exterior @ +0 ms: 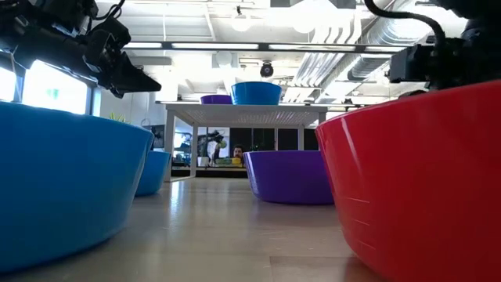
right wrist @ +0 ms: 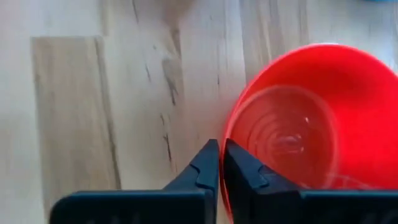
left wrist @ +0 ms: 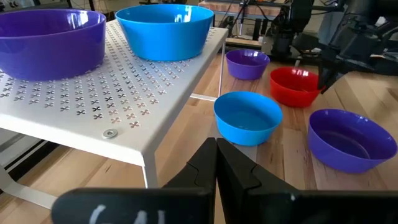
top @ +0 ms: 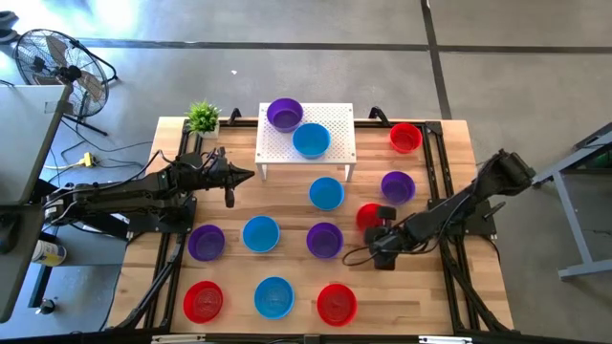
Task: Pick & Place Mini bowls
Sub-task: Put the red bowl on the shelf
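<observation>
Small red, blue and purple mini bowls stand across the wooden table. One red bowl (top: 367, 214) (right wrist: 298, 118) sits on its base right of centre, and my right gripper (top: 379, 227) (right wrist: 221, 163) is shut at its near rim. Two more, purple (top: 284, 113) and blue (top: 311, 139), stand on the white perforated stand (top: 337, 122). My left gripper (top: 251, 174) (left wrist: 216, 152) hovers shut and holding nothing, left of the stand, above the table. My right gripper pinches the red bowl's rim (right wrist: 225, 144) on its near side, one finger inside the bowl and one outside. The fingers come steeply from above, slanting from the table's right. The bowl stands upright with its base on the table.
Around the held bowl stand a purple bowl (top: 398, 186), a blue one (top: 326, 193) and another purple one (top: 324, 240). A row of red (top: 203, 300), blue (top: 273, 296) and red (top: 336, 303) bowls lines the near edge. A potted plant (top: 203, 117) stands far left.
</observation>
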